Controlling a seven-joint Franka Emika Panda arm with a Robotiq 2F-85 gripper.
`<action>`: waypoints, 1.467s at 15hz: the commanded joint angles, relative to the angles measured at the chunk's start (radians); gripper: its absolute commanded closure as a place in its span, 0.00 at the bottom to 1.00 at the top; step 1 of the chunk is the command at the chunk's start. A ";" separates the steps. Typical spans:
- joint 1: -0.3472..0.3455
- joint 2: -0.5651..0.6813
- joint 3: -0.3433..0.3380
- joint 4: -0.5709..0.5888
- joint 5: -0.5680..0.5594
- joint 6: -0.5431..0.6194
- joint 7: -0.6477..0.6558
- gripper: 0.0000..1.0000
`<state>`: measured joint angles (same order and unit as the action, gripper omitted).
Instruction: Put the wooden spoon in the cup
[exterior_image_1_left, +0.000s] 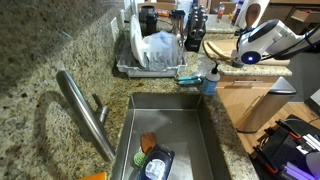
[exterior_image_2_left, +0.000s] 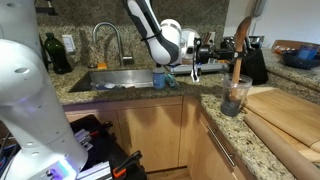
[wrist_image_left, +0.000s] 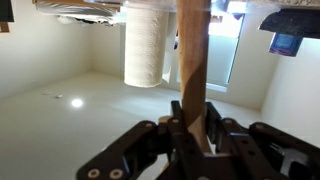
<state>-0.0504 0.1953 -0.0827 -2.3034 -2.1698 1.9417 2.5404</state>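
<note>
A speckled brown granite counter (exterior_image_1_left: 50, 45) wraps around a deep steel sink (exterior_image_1_left: 190, 125), seen in both exterior views. A white robot arm (exterior_image_2_left: 150, 25) reaches down from above the counter. At the back stands a grey dish rack (exterior_image_1_left: 150, 68) holding pale dishes, and a curved steel faucet (exterior_image_1_left: 85, 110) leans over the basin. A pale wooden board (exterior_image_2_left: 287, 112) lies on the counter's corner stretch. In the sink lies a dark packet (exterior_image_1_left: 155, 165) with a blue and white label, too blurred to read. A black-topped bottle (exterior_image_1_left: 210, 76) stands at the sink's edge just beside the rack, its markings too small to make out. In the wrist view the black gripper (wrist_image_left: 192, 125) is clamped on the wooden spoon (wrist_image_left: 192, 60): one finger (wrist_image_left: 175, 125) presses each side of the straight handle, with no gap showing. A white paper towel roll stands in the background there. In an exterior view the spoon (exterior_image_2_left: 238, 60) stands nearly upright, bowl end at the top and lower end down inside the cup (exterior_image_2_left: 235, 100). This small clear plastic cup rests on the counter corner near the board.
</note>
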 joint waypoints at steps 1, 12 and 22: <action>-0.021 0.035 0.023 0.028 0.013 -0.001 0.009 0.95; -0.033 0.065 0.026 0.073 0.026 0.030 0.018 0.56; -0.049 0.013 0.020 0.080 0.017 0.149 -0.022 0.00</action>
<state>-0.0634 0.2452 -0.0781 -2.2244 -2.1295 1.9883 2.5497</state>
